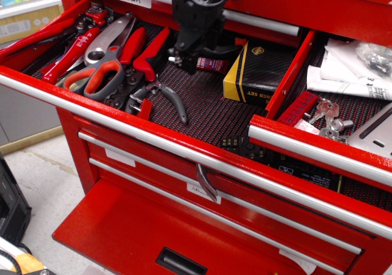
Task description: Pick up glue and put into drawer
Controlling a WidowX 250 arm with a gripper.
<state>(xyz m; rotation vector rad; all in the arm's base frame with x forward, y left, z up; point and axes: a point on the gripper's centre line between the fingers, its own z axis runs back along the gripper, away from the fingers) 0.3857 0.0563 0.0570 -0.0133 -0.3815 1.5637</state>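
The glue [212,65], a small tube with a red label, lies on the dark liner of the open top drawer [202,106], just left of a black-and-yellow box [256,73]. Only its right half shows; its nozzle end is hidden behind my gripper. My black gripper [184,57] hangs low over the tube's left end, right above the liner. Its fingers are dark against the liner, so I cannot tell whether they are open or touching the tube.
Red-handled pliers [153,57], scissors [101,73] and other tools fill the drawer's left side. A red divider [288,79] separates a section with keys [327,113] and papers [349,73]. A lower red drawer [122,232] stands pulled out below.
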